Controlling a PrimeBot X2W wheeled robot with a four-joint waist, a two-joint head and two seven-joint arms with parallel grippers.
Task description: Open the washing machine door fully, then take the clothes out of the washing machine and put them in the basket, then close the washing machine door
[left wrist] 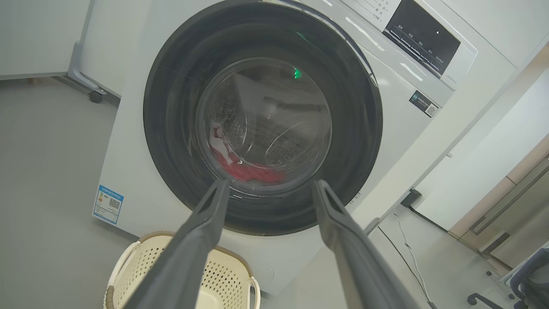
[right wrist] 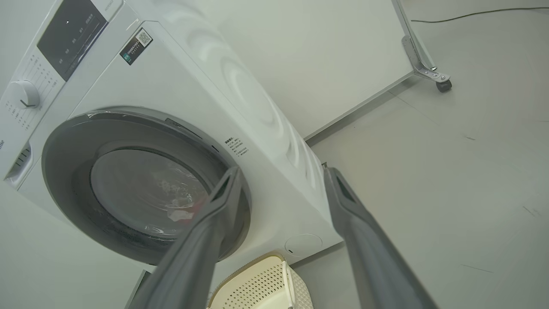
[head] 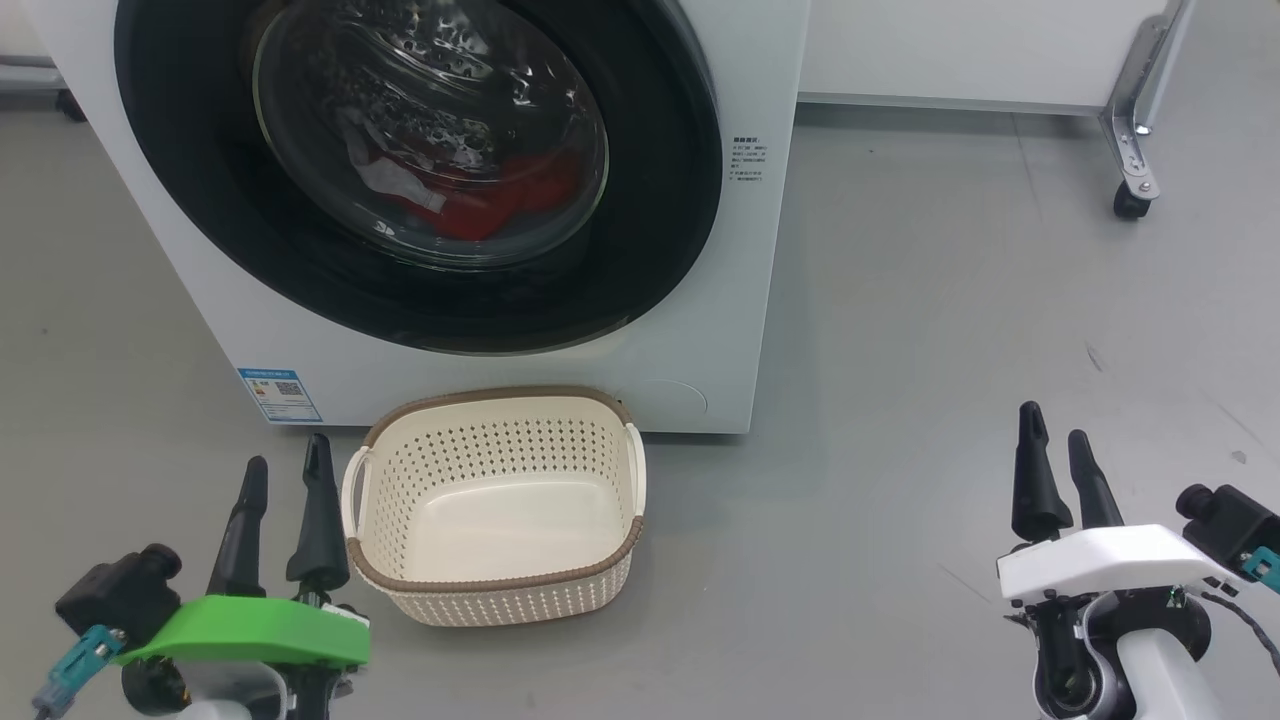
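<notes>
Washing machine door [head: 650, 200] shut, red clothes [head: 500, 200] behind its glass. Left gripper [head: 288, 452] fingers apart, empty; door at 1 o'clock, basket [head: 480, 400] just beside at 3. Right gripper [head: 1053, 422] apart, empty; door at 10, farther. Left arm nearer.

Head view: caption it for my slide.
Closed door holding red clothes inside the washing machine; empty basket in front, left hand and right hand open to either side.
</notes>
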